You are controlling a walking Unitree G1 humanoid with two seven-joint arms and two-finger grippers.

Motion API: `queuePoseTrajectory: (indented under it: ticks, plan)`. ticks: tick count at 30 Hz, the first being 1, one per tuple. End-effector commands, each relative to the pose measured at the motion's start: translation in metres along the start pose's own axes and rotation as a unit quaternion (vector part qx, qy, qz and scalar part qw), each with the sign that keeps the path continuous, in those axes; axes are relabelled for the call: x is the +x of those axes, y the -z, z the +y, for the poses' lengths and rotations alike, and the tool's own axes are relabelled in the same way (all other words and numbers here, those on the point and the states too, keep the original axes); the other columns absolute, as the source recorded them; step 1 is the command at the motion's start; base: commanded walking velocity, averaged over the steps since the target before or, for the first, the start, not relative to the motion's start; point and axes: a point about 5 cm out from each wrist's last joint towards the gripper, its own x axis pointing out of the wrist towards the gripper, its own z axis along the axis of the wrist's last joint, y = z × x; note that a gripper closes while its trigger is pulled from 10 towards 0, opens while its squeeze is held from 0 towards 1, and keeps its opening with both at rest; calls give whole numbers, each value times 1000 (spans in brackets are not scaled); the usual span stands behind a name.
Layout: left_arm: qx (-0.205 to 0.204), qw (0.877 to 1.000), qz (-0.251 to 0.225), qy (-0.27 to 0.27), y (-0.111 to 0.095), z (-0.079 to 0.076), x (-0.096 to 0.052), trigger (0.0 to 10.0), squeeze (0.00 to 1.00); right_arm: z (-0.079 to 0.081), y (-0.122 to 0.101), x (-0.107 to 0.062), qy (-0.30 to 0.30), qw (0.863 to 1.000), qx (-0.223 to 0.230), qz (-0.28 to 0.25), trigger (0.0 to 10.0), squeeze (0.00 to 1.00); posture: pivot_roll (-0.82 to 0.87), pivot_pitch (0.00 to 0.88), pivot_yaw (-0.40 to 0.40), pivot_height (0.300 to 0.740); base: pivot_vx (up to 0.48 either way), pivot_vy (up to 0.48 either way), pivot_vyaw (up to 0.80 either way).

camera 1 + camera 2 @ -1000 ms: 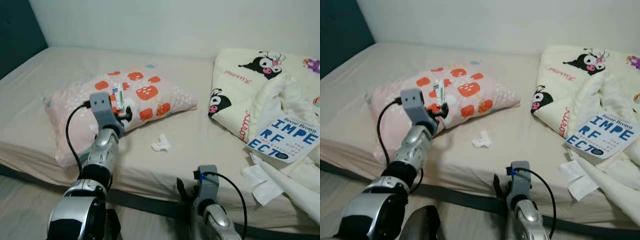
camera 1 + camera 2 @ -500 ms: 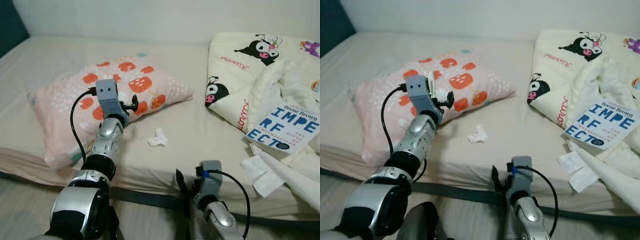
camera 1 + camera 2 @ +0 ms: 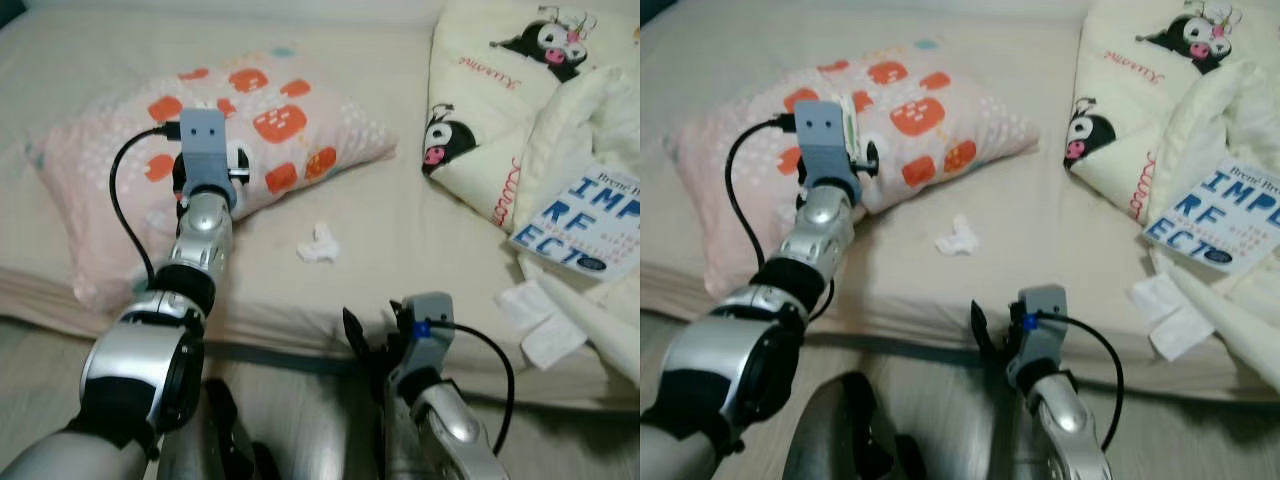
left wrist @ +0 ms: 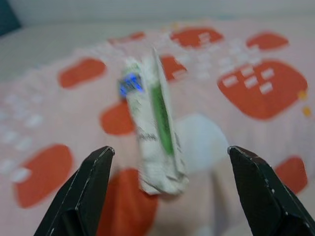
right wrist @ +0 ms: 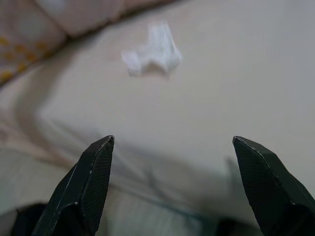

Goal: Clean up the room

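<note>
— Left gripper [image 4: 167, 191] poised over the pillow [image 3: 100, 190], jaws spread wide, holding nothing. Wrapper [image 4: 152, 132] standing crumpled between them, white with green stripe and blue mark.

— Best eased forward, closing only once around it, without pinching pillow fabric.

— Right gripper [image 5: 170, 191] low at the bed [image 3: 420, 240] edge, jaws wide, empty, facing the tissue [image 5: 152, 51].

— White, scrunched, beside the pillow.
</note>
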Motion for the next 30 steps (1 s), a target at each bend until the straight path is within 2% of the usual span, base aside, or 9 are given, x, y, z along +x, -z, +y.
queuePoseTrajectory:
  ticks: [1, 6, 9, 13, 17, 27, 28, 29, 30]
  plan:
    - [6, 1000, 16, 11, 8, -4, -2, 10000, 0, 3, 3, -3, -6, 1000, 4, 12, 10000, 0, -287, 485, 65, 535, 0, 0, 0]
    - [-12, 999, 22, 29, 5, -11, -1, 10000, 0, 4, -1, -7, -4, 1000, 6, 15, 10000, 0, -300, 527, 66, 535, 0, 0, 0]
    - [3, 1000, 19, 14, -1, -7, 2, 10000, 0, 4, -3, -9, -1, 1000, 11, 18, 10000, 0, -309, 552, 60, 535, 0, 0, 0]
    - [13, 997, -11, -73, -28, 22, 14, 10000, 0, 4, 2, -18, 1, 999, 15, 41, 10000, 0, -303, 574, 57, 535, 0, 0, 0]
    - [-20, 995, -10, -98, -37, 32, 17, 10000, 0, 6, 0, -21, -1, 999, 17, 47, 10000, 0, -310, 580, 54, 535, 0, 0, 0]
    - [-40, 995, 1, -88, -34, 29, 17, 10000, 0, 8, -2, -22, 1, 998, 19, 53, 10000, 0, -307, 580, 57, 535, 0, 0, 0]
    - [-36, 997, 3, -74, -31, 24, 16, 8471, 0, 7, -2, -22, 3, 998, 19, 55, 10000, 0, -305, 579, 59, 535, 0, 0, 0]
    - [-36, 997, 3, -74, -31, 24, 16, 8471, 0, 7, -2, -22, 3, 998, 19, 55, 10000, 0, -305, 579, 59, 535, 0, 0, 0]
    - [-30, 998, 5, -60, -29, 19, 15, 235, 0, 7, -2, -22, 5, 998, 19, 56, 10000, 0, -304, 578, 60, 535, 0, 0, 0]
